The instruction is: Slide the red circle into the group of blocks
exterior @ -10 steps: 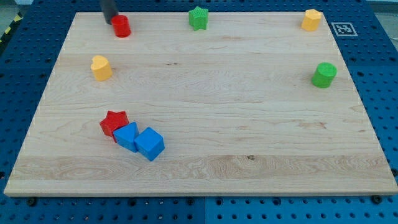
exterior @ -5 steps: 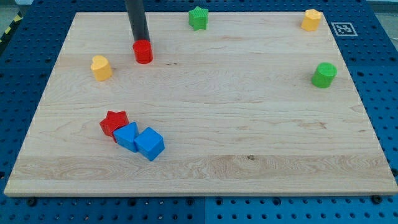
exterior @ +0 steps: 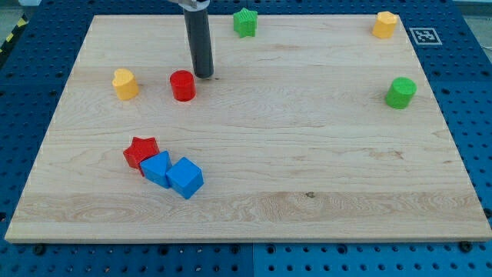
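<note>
My tip is down on the desk just off the red circle, on the side facing the far edge and slightly toward the right edge. I can't tell if it's touching or a hair apart. No hand on this rig, just the bare rod, so nothing is spread or pinching.

The red circle sits in the far-left quarter, near the yellow block, well apart from the group. That group is 3 blocks touching near the front-left corner: red star, blue block, blue cube.

My read on the placement: the tip is behind the circle relative to the group, so a push toward the front edge drives it there. But the offset toward the right edge would skew it left – likely needs re-centring first.

The green star at the far edge, orange block in the far-right corner and green cylinder by the right edge are all out of the path.
</note>
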`<state>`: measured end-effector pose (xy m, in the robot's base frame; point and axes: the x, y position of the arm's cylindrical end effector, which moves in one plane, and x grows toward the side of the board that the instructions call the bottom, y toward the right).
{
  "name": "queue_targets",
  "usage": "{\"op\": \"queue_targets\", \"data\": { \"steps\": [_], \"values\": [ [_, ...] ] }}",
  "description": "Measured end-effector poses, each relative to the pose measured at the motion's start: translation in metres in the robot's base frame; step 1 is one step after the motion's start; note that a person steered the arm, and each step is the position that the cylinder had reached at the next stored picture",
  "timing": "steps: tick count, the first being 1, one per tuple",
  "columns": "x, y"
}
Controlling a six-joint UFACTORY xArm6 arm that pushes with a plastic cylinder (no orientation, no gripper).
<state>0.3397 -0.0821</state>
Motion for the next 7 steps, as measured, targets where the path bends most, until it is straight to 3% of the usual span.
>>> {"op": "queue_targets", "data": {
  "steps": [1, 3, 7],
  "values": [
    [0.004, -0.015],
    [0.077, -0.015],
    [0.067, -0.044]
  ]
}}
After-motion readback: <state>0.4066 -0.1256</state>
